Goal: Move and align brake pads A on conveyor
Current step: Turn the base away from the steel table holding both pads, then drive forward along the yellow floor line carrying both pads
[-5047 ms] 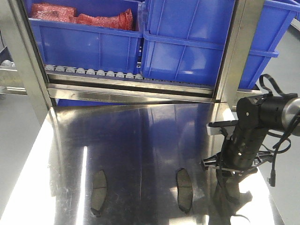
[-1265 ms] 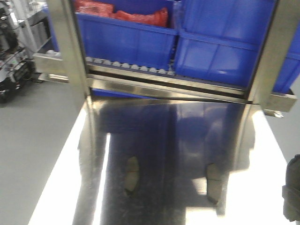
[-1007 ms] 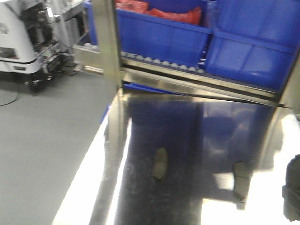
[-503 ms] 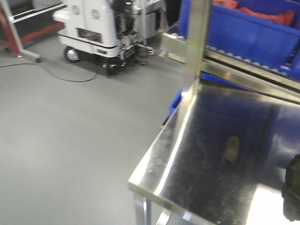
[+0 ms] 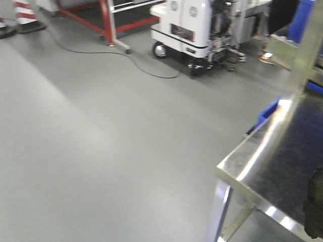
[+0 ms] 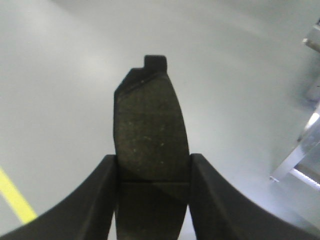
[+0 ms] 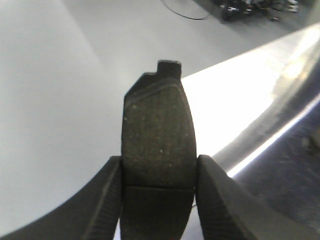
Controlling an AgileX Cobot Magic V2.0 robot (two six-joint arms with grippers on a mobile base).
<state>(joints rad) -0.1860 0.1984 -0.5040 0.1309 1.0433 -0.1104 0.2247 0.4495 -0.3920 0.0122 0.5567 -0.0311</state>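
The front view has swung left: most of the blue bins, the rollers and both brake pads lying on the worktop (image 5: 287, 156) have left the picture. Only its near left corner shows now, beside grey floor (image 5: 101, 141), a white cart (image 5: 189, 25) and a red frame (image 5: 108, 25).

Left gripper (image 6: 152, 172) clamping brake pad (image 6: 150, 137), grey floor (image 6: 60, 90) beneath

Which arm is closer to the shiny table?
Right. The right end effector hangs over the table edge; the left end effector is out over floor, table off to one side.
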